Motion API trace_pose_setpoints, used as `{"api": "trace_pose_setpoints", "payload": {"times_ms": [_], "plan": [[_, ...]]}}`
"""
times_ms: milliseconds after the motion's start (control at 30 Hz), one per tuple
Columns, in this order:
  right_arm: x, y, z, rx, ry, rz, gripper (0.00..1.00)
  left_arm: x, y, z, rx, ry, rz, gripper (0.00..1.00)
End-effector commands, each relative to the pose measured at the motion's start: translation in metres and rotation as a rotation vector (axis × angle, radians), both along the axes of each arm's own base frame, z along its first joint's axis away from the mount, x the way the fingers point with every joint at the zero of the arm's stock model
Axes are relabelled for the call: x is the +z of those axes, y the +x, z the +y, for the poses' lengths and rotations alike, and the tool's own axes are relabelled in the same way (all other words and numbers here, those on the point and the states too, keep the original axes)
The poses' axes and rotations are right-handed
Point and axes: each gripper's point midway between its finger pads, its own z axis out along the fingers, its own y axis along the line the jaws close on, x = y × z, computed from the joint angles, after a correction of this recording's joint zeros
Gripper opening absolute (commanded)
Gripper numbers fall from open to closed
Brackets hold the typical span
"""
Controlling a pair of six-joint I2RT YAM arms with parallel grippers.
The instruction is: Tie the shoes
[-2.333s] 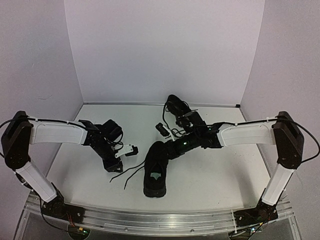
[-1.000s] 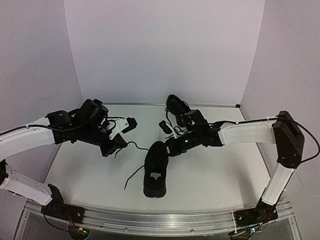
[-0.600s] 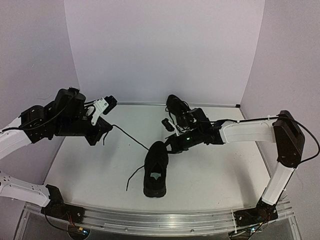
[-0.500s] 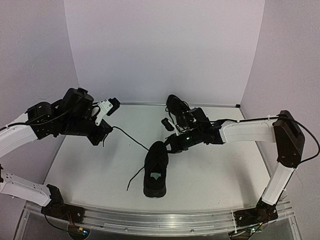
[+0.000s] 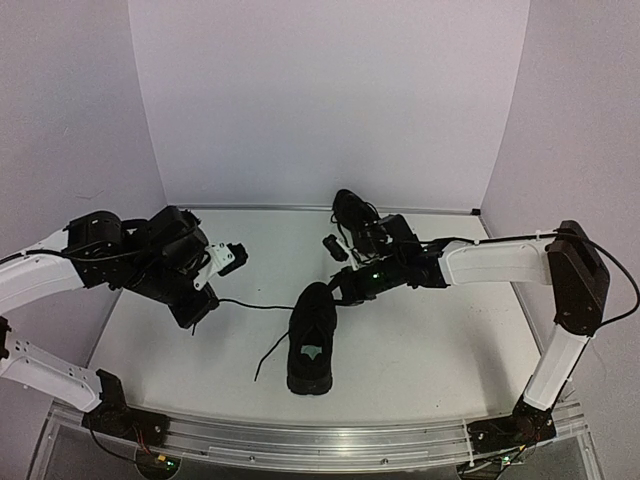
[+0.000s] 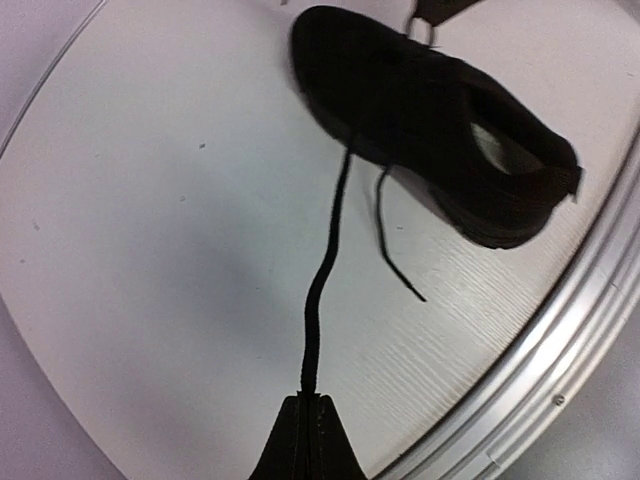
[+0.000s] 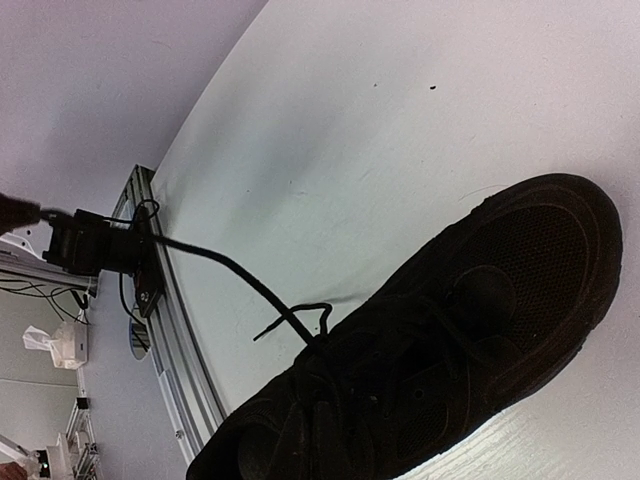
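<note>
A black sneaker (image 5: 310,340) lies mid-table with its toe pointing away from me; it also shows in the left wrist view (image 6: 430,130) and the right wrist view (image 7: 440,370). My left gripper (image 5: 203,300) is low, left of the sneaker, shut on one thin black lace (image 6: 322,290) that runs to the shoe (image 5: 255,305). The other lace end (image 5: 268,355) lies loose on the table (image 6: 395,262). My right gripper (image 5: 342,288) is at the sneaker's toe; its fingers are hidden. The second sneaker (image 5: 352,214) lies at the back behind the right arm.
An aluminium rail (image 5: 320,440) runs along the table's near edge, close to the left gripper in the left wrist view (image 6: 560,330). White walls close in the back and both sides.
My left gripper swung up and left with the lace, pulling it taut, then came back down and right toward the sneaker; the lace now lies low. The right arm barely moved.
</note>
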Motion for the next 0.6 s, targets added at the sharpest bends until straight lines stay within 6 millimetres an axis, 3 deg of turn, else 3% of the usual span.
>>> {"api": "trace_pose_setpoints", "payload": {"times_ms": [0,133,267,433,567], "plan": [[0.019,0.014,0.002,-0.033,0.023,-0.039,0.00,0.021,-0.052,-0.032,-0.221,-0.132,0.111,0.00],[0.023,0.018,-0.001,-0.051,0.023,-0.047,0.00,0.017,-0.091,-0.059,-0.406,-0.089,0.160,0.00],[0.027,0.020,-0.001,-0.052,0.029,-0.054,0.00,0.022,-0.116,-0.098,-0.582,-0.102,0.166,0.00],[0.026,0.018,0.000,-0.034,0.034,-0.049,0.00,0.024,-0.123,-0.157,-0.785,-0.118,0.130,0.00],[0.028,0.015,0.002,-0.008,0.046,-0.049,0.00,0.008,-0.127,-0.205,-0.953,-0.133,0.098,0.00]]}}
